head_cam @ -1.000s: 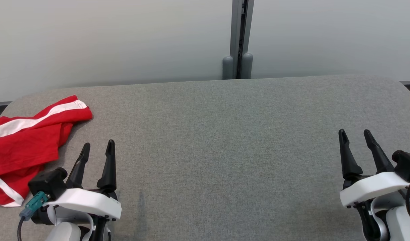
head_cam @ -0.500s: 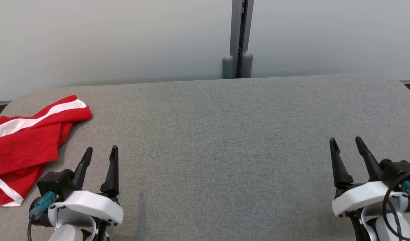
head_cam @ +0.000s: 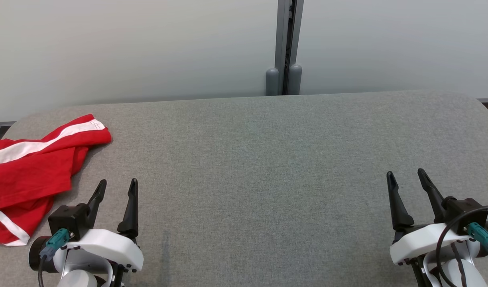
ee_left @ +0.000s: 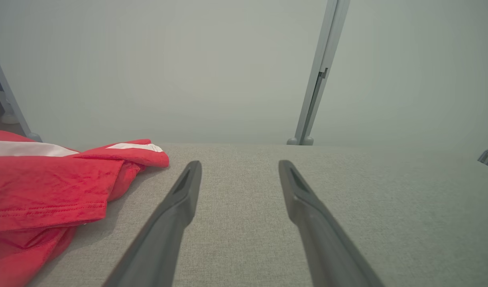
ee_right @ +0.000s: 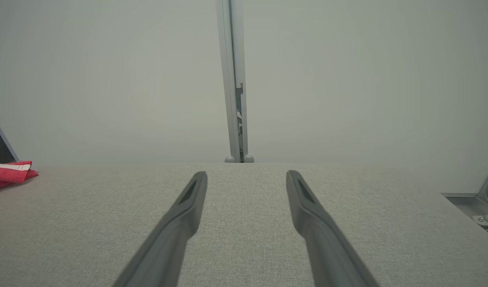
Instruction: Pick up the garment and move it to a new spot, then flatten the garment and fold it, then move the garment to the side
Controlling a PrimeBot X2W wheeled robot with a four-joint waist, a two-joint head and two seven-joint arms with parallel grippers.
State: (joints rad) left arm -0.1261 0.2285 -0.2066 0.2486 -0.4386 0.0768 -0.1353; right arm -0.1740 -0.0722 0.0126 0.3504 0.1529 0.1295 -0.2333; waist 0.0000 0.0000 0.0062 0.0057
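The left gripper (head_cam: pixel 118 181) holds its two long dark fingers spread apart with nothing between them, well above the grey surface. The right gripper (head_cam: pixel 405 172), well apart at the other side, is likewise spread and empty. Near the left gripper, at the table's left end, lies the garment (head_cam: pixel 28 167), rumpled rather than folded, so I judge the pick-up is not yet begun.

To do it well, the left arm should turn toward the nearest bunched fold (the thick ridge by the striped hem gives the fingers something to bite), come in low, and close on a good pinch of cloth.

The garment is bright red, limp and creased, with white stripes and stitched hems. The table (head_cam: pixel 268 159) is covered in coarse grey weave with rounded corners, and may drag on the cloth. Behind it, smooth pale panels meet at a grey post (head_cam: pixel 284 48).
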